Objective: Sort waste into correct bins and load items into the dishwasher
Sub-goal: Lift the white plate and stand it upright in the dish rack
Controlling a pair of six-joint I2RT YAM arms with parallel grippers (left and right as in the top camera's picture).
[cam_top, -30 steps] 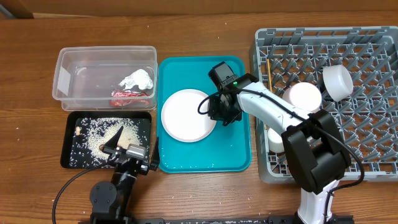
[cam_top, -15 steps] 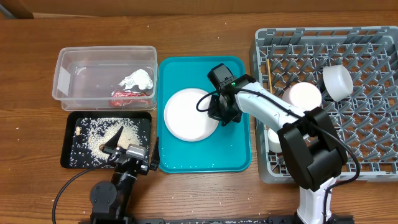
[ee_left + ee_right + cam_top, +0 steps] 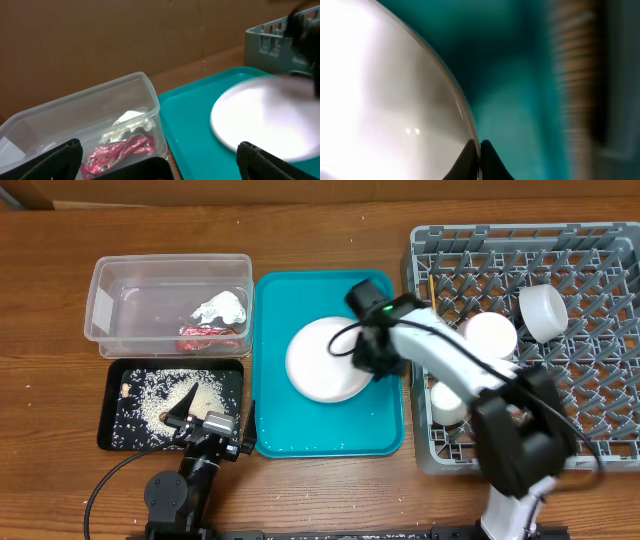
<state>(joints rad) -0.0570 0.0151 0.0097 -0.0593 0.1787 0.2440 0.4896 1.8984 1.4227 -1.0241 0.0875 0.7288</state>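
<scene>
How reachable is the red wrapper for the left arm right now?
Probably yes. The red wrapper lies in the open-topped clear tub, just beyond the open left gripper over the black tray; the right gripper is off at the plate.

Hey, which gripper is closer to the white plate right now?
Right. The right gripper pinches the white plate at its right rim over the teal tray; the left gripper is open by the black tray, well apart.

plate [image 3: 265, 125]: blurred | dish rack [image 3: 265, 40]: only a corner visible, blurred
</scene>
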